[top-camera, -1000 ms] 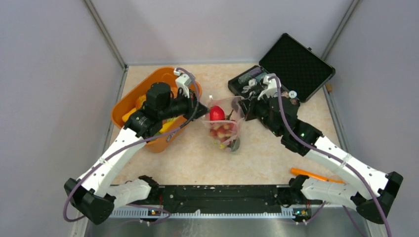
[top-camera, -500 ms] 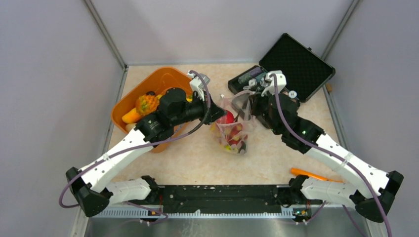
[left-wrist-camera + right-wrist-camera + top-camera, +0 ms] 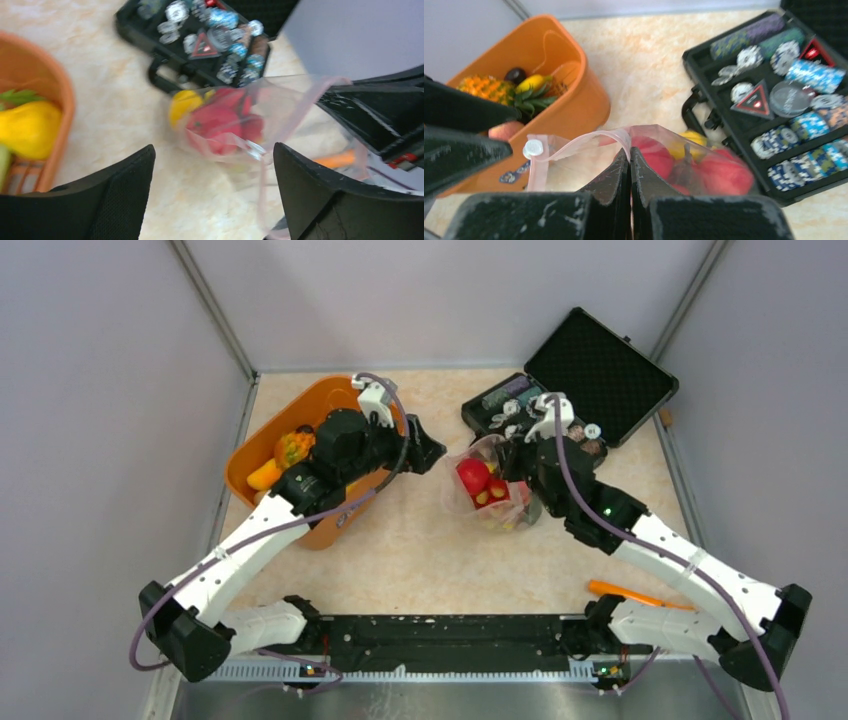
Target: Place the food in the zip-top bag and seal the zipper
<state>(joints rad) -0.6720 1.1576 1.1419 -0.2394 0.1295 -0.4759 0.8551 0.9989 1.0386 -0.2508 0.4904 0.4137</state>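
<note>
pinching the zip-top bag [image 3: 589, 162] by its pink zipper [image 3: 574, 145], the right gripper [image 3: 629, 152] is clamped tight, food [image 3: 724, 172] inside. left gripper [image 3: 214, 150] hangs with jaws wide apart, empty, near the orange basket [image 3: 589, 107].

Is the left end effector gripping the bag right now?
No, the left end effector stands open, apart from the zip-top bag.

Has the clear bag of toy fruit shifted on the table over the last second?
Yes. In the top view the zip-top bag has slid right, ending closer to the black case, its mouth edge pinched in the shut right gripper.
</note>
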